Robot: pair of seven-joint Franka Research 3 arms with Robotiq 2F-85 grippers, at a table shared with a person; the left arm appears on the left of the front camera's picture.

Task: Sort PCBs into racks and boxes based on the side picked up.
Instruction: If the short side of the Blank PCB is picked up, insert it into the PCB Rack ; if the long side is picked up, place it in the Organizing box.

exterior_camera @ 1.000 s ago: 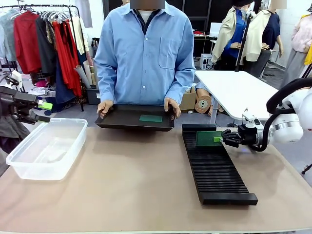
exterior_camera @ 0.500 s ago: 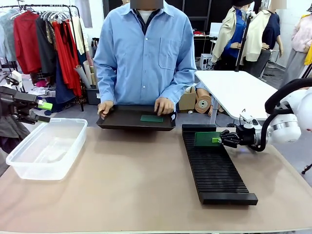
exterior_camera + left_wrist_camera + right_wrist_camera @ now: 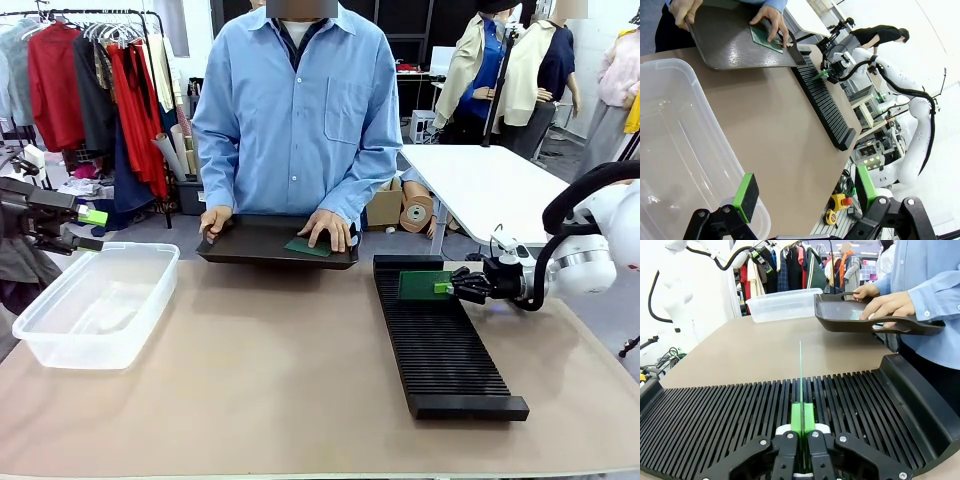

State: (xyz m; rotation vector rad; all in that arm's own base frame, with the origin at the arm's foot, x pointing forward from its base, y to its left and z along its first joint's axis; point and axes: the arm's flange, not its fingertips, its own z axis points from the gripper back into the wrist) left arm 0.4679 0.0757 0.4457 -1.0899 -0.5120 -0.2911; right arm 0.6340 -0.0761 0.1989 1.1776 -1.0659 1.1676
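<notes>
My right gripper (image 3: pixel 443 287) is shut on a green PCB (image 3: pixel 424 285) and holds it upright on edge over the far end of the long black slotted rack (image 3: pixel 440 350). Seen from the right wrist, this PCB (image 3: pixel 801 375) is a thin vertical line rising from the closed gripper (image 3: pixel 802 426) above the rack's slots (image 3: pixel 730 410). A second PCB (image 3: pixel 303 246) lies in the black tray (image 3: pixel 250 245) with the person's hand (image 3: pixel 327 230) on it. My left gripper (image 3: pixel 805 192) stands open above the clear box (image 3: pixel 95 300), with nothing between its pads.
The person stands at the far side and holds the tray by its handle (image 3: pixel 212 232) at the table's edge. The box (image 3: pixel 670 145) sits at the table's left, and the brown tabletop (image 3: pixel 270 360) lies between it and the rack. A white table (image 3: pixel 490 185) stands behind.
The person's hand slid from the tray's rim onto the PCB lying in the tray. My right gripper edged slightly left with its PCB. The left arm stayed still.
</notes>
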